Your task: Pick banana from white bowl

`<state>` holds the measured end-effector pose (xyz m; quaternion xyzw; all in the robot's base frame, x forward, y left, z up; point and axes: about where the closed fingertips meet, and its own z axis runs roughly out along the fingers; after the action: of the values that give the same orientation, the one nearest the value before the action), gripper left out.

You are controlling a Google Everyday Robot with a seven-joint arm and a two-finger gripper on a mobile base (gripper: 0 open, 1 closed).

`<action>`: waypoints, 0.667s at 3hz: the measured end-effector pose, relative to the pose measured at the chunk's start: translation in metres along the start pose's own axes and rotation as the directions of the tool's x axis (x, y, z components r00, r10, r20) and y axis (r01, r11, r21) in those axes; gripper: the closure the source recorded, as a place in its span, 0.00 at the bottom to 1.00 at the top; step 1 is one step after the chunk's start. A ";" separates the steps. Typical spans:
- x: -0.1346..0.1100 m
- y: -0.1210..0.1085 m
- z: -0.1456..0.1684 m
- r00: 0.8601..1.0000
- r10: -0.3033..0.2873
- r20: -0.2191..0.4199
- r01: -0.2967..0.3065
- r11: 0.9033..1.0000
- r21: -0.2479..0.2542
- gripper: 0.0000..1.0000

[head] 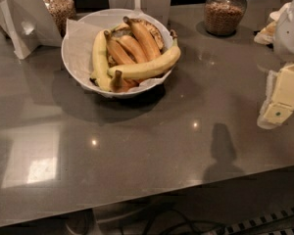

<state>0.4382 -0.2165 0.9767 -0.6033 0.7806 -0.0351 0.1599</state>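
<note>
The banana (147,66), long, gently curved and pale yellow with a dark stem at its right end, lies across the front of the pile in the white bowl (68,58). The bowl is lined with crinkled white paper and stands at the back left of the grey counter. A straighter yellow banana (99,58) and several shorter orange-brown bananas (137,42) lie in the bowl behind it. My gripper (280,104), cream-coloured, hangs at the right edge of the view, above the counter and well to the right of the bowl, holding nothing that I can see.
A glass jar (224,11) of grain stands at the back right and another jar (59,6) behind the bowl at the left. A white stand (19,26) is at the far left. The counter's front edge (186,187) runs across the bottom, with cables below.
</note>
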 end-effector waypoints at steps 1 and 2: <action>-0.003 -0.002 -0.002 1.000 -0.008 0.012 0.008 1.000 0.015 0.00; -0.026 -0.013 0.003 0.994 -0.054 0.098 0.050 0.998 0.044 0.00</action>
<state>0.4567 -0.1951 0.9826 -0.6209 0.7549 -0.0254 0.2098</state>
